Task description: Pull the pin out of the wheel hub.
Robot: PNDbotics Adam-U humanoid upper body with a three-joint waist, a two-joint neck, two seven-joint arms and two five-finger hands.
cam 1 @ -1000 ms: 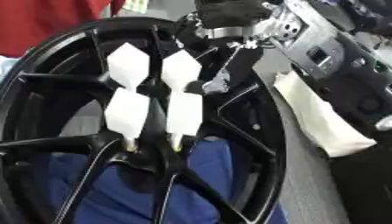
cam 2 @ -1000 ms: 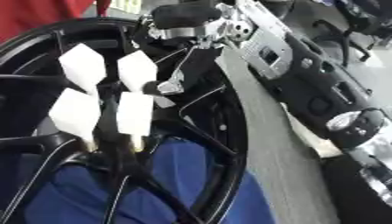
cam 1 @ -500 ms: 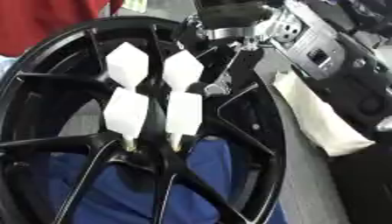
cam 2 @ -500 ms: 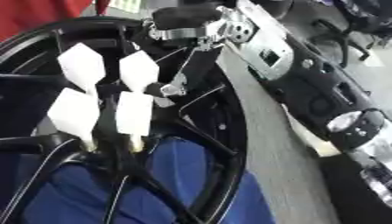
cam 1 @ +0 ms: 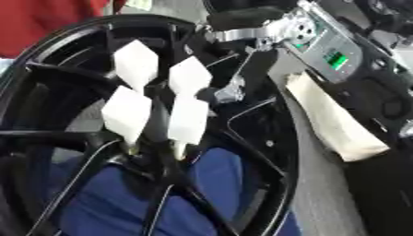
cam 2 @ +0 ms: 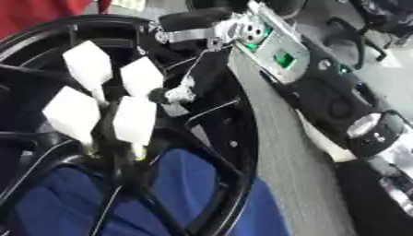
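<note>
Your right hand (cam 1: 242, 69) reaches in from the upper right, over the rim of the wheel hub (cam 1: 266, 138), with its black fingers (cam 1: 256, 64) pointing down toward the centre. The fingertips sit right at a white block near the hub's middle; you cannot tell from these views whether the fingers are pinching it or only touching it, so the state of the hand stays unclear. Behind the hand, your right forearm (cam 2: 322, 78) runs off down to the right edge, black with silver joints and a small green-lit panel (cam 1: 335, 59).

The pins stand at the hub's centre: four of them, each topped with a white block. Two upper pins (cam 1: 135, 64) (cam 1: 190, 76) sit side by side, and two lower pins (cam 1: 126, 114) (cam 1: 190, 120) sit just below them, their thin stems going down into the hub. The silver tip of a finger lies just to the right of this cluster.

Blue fabric (cam 1: 121, 198) shows through the spokes in the lower part. A cream pad (cam 1: 335, 120) lies on the grey worktop (cam 2: 290, 175) just beside the rim on the right. Red cloth (cam 1: 40, 23) fills the upper left corner.

Your left hand shows in neither view.
</note>
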